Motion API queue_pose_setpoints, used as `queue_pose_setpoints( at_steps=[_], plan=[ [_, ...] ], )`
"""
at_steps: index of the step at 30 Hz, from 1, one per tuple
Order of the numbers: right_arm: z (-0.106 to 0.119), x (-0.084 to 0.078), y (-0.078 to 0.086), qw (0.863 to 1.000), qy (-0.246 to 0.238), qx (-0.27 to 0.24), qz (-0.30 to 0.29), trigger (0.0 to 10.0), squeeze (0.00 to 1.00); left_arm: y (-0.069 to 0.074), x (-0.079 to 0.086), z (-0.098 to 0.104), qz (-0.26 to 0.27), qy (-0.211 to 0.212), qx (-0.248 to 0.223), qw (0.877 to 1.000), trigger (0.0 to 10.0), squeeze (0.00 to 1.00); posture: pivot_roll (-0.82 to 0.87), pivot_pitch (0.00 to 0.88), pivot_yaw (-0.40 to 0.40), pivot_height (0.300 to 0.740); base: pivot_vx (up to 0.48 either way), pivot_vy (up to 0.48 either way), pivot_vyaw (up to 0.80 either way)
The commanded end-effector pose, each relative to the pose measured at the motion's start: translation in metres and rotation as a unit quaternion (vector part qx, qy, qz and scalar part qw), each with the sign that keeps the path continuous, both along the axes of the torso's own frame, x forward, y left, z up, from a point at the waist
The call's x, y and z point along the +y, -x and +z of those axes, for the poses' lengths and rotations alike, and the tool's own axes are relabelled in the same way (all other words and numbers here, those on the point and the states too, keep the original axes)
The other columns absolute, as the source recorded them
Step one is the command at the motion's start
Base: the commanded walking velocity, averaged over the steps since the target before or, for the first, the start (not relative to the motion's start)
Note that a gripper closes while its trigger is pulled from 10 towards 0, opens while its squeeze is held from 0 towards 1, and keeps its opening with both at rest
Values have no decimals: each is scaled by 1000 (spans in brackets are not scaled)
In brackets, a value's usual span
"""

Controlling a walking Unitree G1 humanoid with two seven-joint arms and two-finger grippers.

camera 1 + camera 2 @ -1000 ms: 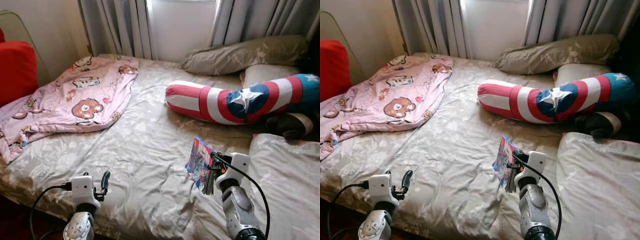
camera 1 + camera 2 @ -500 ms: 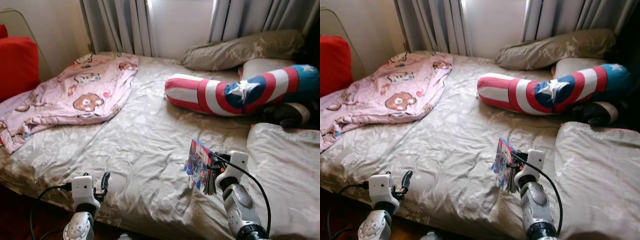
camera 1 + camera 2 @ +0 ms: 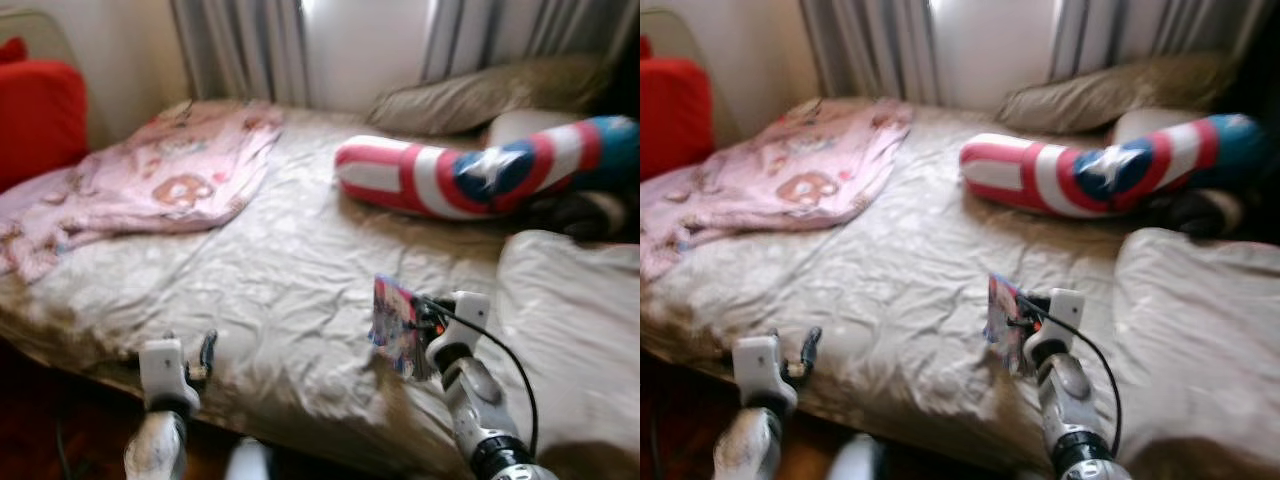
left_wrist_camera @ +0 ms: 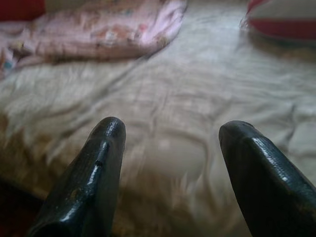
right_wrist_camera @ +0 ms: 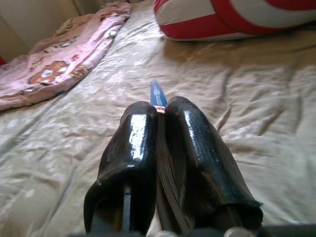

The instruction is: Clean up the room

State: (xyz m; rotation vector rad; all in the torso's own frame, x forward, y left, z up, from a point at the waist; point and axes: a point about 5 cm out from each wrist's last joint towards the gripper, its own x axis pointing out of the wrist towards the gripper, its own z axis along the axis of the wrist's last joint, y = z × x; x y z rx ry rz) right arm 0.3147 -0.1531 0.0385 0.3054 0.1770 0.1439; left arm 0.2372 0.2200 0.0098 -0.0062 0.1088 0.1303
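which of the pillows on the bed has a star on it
The long curved pillow with red and white stripes and a blue patch bearing a white star. The grey pillow behind it and the pale one nearer are plain.

We can't read any text, brand or number here. The book (image 3: 395, 324) cover is a colourful blur with no letters we can make out, and the striped pillow (image 3: 470, 175) carries just a white star, no words.
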Motion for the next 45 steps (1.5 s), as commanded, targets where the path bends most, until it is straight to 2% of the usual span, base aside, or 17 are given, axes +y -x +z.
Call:
queue_pose_setpoints(
  at_steps=[1, 16, 33, 43, 45],
  plan=[
    [9, 3, -6, 1000, -3, -21, 11, 10000, 0, -9, 3, 10, 1, -1, -18, 1000, 10000, 0, 73, 0, 5, 650, 0, 0, 0],
    [6, 10, -4, 999, -10, -20, 32, 10000, 0, -10, 1, 12, -8, -1, -20, 1000, 10000, 0, 78, 0, 11, 650, 0, 0, 0],
    [8, 11, -5, 999, -10, -23, 35, 10000, 0, -11, 1, 14, -10, -2, -20, 1000, 10000, 0, 80, 0, 10, 650, 267, 0, 0],
    [10, 10, -7, 999, -12, -23, 41, 10000, 0, -11, 0, 15, -13, -3, -20, 1000, 10000, 0, 81, 0, 11, 650, 0, 0, 0],
    [16, 10, -11, 998, -20, -33, 58, 10000, 0, -11, 1, 15, -14, -4, -21, 1000, 10000, 0, 81, 0, 14, 650, 0, 0, 0]
  ],
)
